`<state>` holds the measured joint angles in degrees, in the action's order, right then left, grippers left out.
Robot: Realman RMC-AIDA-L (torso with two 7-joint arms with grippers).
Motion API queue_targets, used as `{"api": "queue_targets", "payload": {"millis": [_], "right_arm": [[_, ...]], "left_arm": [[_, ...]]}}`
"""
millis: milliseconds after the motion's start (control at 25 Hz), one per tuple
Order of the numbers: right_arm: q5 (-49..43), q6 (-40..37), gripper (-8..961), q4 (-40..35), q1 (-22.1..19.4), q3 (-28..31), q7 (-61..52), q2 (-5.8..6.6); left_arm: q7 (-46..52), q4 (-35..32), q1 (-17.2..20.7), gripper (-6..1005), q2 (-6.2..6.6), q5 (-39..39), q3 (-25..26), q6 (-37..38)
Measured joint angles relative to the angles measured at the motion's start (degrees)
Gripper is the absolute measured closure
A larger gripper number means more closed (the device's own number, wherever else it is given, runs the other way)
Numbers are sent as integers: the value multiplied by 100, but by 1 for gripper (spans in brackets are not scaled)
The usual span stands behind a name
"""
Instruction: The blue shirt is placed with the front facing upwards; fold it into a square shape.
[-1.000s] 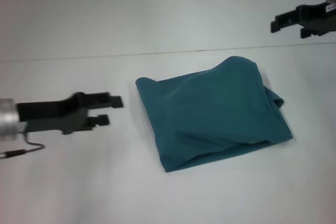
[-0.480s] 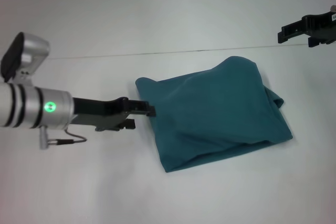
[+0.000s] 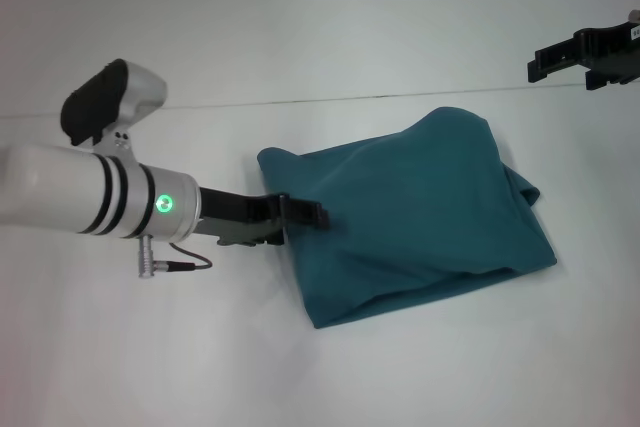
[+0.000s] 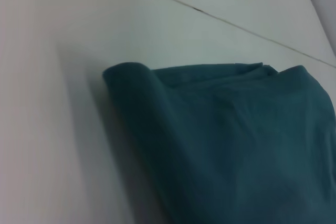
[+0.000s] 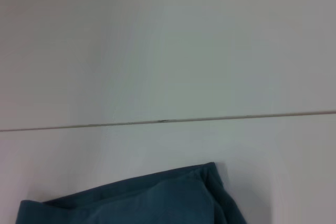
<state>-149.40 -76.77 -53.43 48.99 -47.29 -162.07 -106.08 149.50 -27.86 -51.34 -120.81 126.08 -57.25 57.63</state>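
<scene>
The blue shirt lies folded into a rough, puffy rectangle at the middle of the white table, with no lettering or label showing. My left gripper is open at the shirt's left edge, its upper finger reaching over the cloth. The left wrist view shows the shirt's rolled left fold close up. My right gripper is open and empty, held in the air at the far right, apart from the shirt. The right wrist view shows the shirt's far edge.
The white table has a thin dark seam line running across it behind the shirt. A cable hangs under my left wrist.
My left arm has moved right, from well clear of the shirt until its fingers are at the left edge. My right gripper has drifted slightly right. The shirt has not moved.
</scene>
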Motion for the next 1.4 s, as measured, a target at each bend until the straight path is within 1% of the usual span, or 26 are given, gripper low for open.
{"api": "queue_targets", "payload": {"millis": [240, 360, 440, 520, 560, 640, 760, 880, 1120, 1200, 1320, 1400], "right_arm": [[4, 34, 26, 39, 5, 0, 0, -7], [7, 42, 26, 41, 10, 0, 0, -11], [10, 42, 26, 43, 23, 0, 0, -19], [15, 42, 26, 44, 38, 0, 0, -31], [17, 42, 26, 44, 44, 0, 0, -34], [17, 42, 26, 44, 50, 0, 0, -43], [18, 46, 26, 44, 53, 0, 3, -46], [18, 57, 26, 44, 47, 0, 36, -52], [25, 58, 26, 48, 47, 0, 51, -63], [25, 58, 26, 51, 51, 0, 54, -63], [27, 59, 26, 53, 49, 0, 59, -63], [26, 59, 26, 53, 27, 0, 60, -62]], "left_arm": [[26, 94, -94, 241, -9, 4, -122, -281], [-4, 379, -245, 239, -27, 6, -164, -576], [-12, 548, -373, 208, -72, 9, -277, -772], [-12, 629, -474, 177, -141, 11, -409, -912], [-11, 640, -525, 161, -198, 12, -473, -978], [8, 629, -568, 161, -261, 13, -523, -1044], [19, 593, -610, 162, -288, 13, -535, -1059], [14, 534, -602, 213, -290, -2, -539, -1030], [-8, 517, -574, 462, -298, -28, -520, -995], [-10, 482, -564, 531, -301, -31, -506, -951], [-16, 246, -468, 634, -307, -117, -492, -705], [-30, -10, -336, 645, -309, -231, -489, -360]]}}
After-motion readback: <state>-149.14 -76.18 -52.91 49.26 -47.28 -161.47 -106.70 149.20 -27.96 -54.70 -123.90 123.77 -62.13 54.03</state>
